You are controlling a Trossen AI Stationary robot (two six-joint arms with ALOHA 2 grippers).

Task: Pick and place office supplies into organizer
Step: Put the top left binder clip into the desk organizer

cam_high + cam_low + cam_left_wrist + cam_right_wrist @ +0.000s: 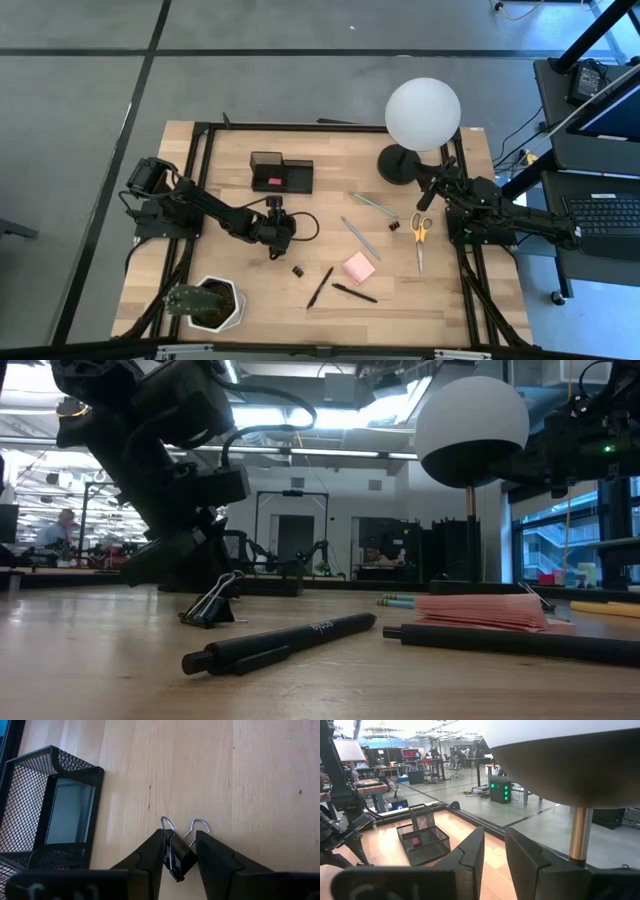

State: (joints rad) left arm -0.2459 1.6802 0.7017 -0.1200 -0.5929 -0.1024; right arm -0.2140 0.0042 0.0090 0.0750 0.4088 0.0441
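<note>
My left gripper (275,236) is over the table's middle, near the black mesh organizer (280,172), and is part open over a black binder clip (176,859). A pink item lies in the organizer's low compartment. A second clip (298,270) rests on the wood, and a third (393,226) lies by the pencils (362,238). Two black pens (320,287), the pink sticky pad (359,267) and the yellow-handled scissors (420,235) lie flat. My right gripper (494,854) hovers by the lamp base, far of the scissors, its fingers a narrow gap apart and holding nothing. My left gripper holds its two fingers apart over the binder clip's black body (181,855), coming from above and slanting down. The two wire handles (199,824) stick out beyond the fingertips. The clip still rests on the wood.
A white globe lamp (422,115) on a black base stands at the far right of the table. A white hexagonal plant pot (215,303) sits at the near left corner. Bare wood lies between the organizer and the supplies. A black frame edges the table.
</note>
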